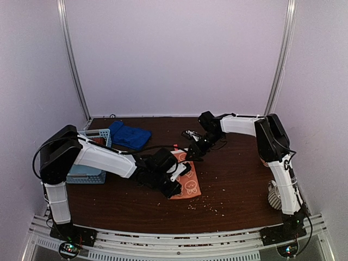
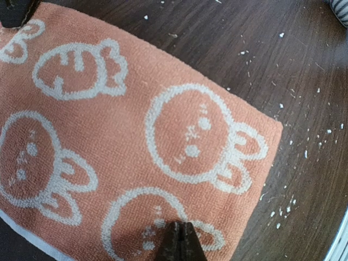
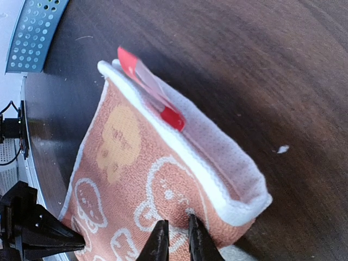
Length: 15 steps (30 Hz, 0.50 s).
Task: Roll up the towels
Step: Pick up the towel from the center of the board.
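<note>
One orange towel (image 2: 125, 141): left fingers (image 2: 173, 246) closed atop, right fingers (image 3: 159, 243) pinching edge.

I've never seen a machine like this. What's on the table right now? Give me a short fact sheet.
Table: dark wood, scattered with pale crumbs
Orange towel: white bunny pattern, mid-table, far edge lifted, showing its white underside and a red-ended tag
Blue towel: crumpled at the far left, by the light blue basket
Left end effector: fingertips together, on the orange towel
Right end effector: pinching the lifted far edge
</note>
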{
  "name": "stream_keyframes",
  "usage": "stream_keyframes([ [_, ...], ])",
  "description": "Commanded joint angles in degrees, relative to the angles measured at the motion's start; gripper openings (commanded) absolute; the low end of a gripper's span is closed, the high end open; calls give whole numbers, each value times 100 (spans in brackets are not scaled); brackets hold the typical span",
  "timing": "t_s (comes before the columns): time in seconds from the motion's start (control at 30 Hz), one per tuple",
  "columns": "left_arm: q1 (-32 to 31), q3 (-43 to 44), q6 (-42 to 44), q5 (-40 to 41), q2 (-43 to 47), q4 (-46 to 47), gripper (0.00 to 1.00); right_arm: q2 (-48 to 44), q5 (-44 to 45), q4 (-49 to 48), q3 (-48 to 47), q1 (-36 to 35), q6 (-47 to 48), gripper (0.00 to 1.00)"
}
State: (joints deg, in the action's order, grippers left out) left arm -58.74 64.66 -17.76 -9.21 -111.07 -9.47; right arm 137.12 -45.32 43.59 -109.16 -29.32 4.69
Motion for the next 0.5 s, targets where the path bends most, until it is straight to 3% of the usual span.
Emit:
stream_keyframes([
  [0.0, -15, 34, 290, 120, -263, 85, 0, -130, 1001, -144, 305, 179, -192, 14],
  [0.2, -15, 748, 604, 128, -588, -112, 0, -232, 1482, -64, 418, 206, 4, 14],
  [0.47, -15, 1170, 993, 942, -127, 0, 3, -588, -491, 944, -330, 294, 927, 19],
])
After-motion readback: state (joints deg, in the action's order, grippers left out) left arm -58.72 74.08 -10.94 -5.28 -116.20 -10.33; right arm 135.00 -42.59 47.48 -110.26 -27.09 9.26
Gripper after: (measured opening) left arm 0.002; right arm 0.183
